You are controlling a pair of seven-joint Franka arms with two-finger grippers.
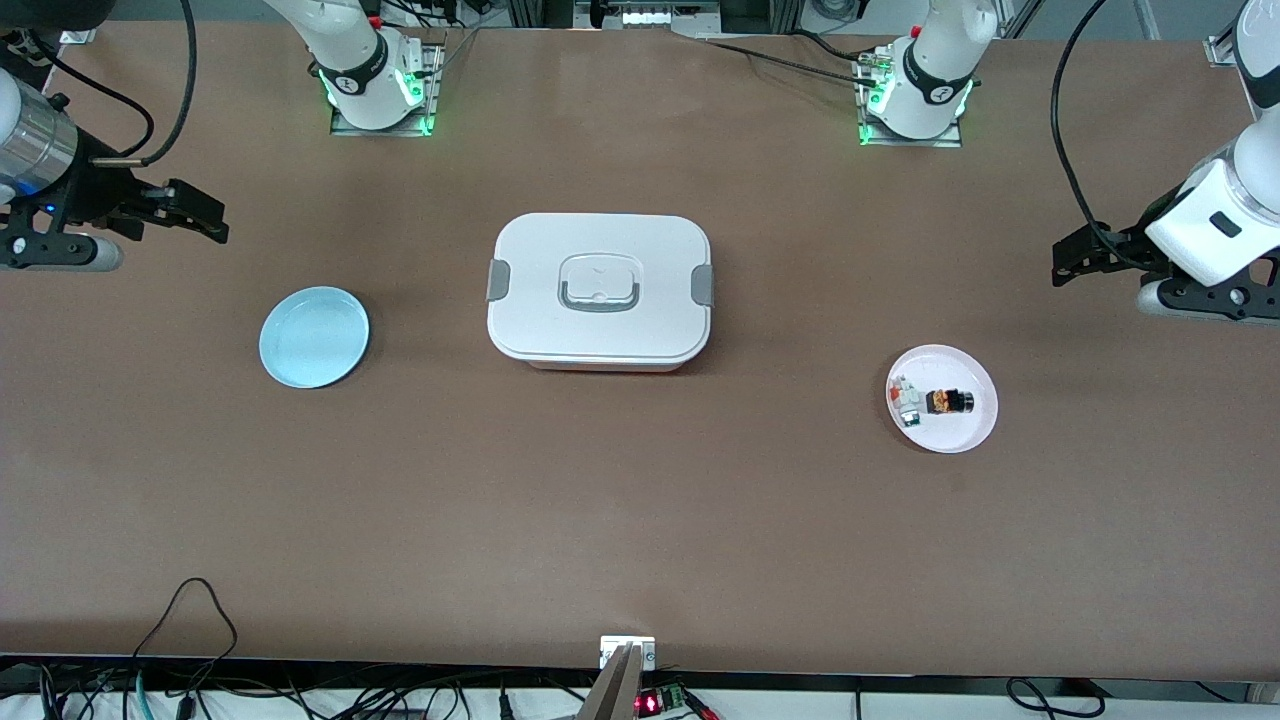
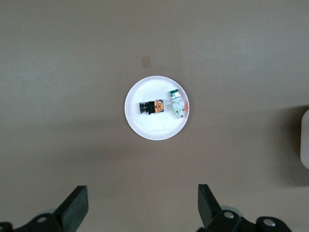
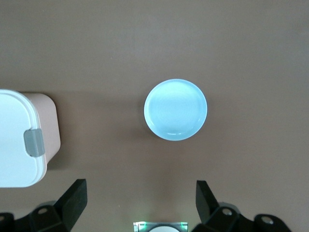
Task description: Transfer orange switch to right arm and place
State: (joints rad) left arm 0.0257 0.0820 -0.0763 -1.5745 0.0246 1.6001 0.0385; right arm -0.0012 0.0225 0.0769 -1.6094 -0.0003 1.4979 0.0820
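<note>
The orange switch (image 1: 948, 402) lies on its side on a small white plate (image 1: 962, 438) toward the left arm's end of the table. In the left wrist view the switch (image 2: 152, 107) shows black with an orange block end, on the plate (image 2: 149, 128). My left gripper (image 1: 1068, 264) hangs open and empty over bare table beside that plate; its jaws stand wide apart (image 2: 143, 193). My right gripper (image 1: 205, 215) hangs open and empty over the table at the right arm's end, near a light blue plate (image 1: 314, 336); it also shows in the right wrist view (image 3: 140, 188).
Small white, red and green parts (image 1: 906, 400) lie on the white plate beside the switch (image 2: 177, 102). A white lidded box (image 1: 600, 290) stands mid-table, and its corner shows in the right wrist view (image 3: 19, 137). The blue plate (image 3: 175, 109) holds nothing.
</note>
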